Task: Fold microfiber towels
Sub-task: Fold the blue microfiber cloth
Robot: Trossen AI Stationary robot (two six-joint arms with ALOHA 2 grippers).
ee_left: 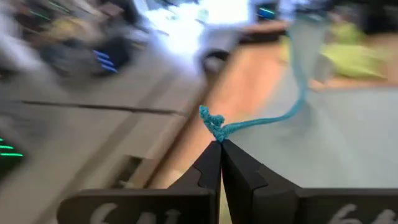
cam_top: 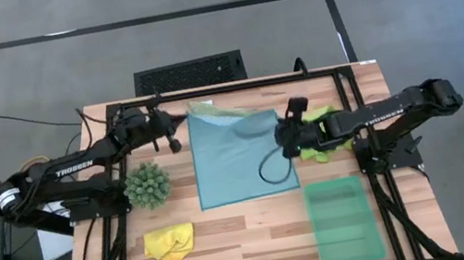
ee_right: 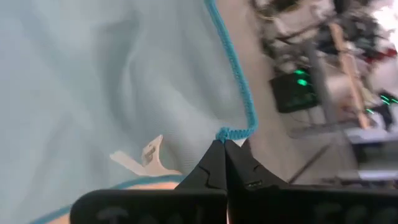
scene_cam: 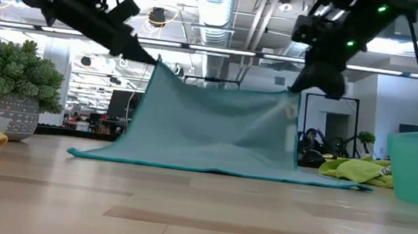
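Currently: light blue towel (cam_top: 235,159), mid-desk toward far edge, far hem lifted, near hem on desk. Left pincer (cam_top: 176,117) and right pincer (cam_top: 283,134) each clamped tight on one far corner. Advice: carry both corners level toward near edge, keep hem taut, land corners on near corners.

Two dark robot arms reach toward the middle of the frame from opposite sides in the overhead view. The left arm stretches from the left edge up and rightward, its left hand (cam_top: 176,117) sitting in the upper middle, just left of centre. The right arm comes in from the right edge, bent at its elbow, with the right hand (cam_top: 281,133) near the centre. In the level view both hands hang high in the upper part of the frame, tilted downward. Each hand's two fingers are pressed tightly together, pinching a corner of the light blue cloth (cam_top: 233,162).
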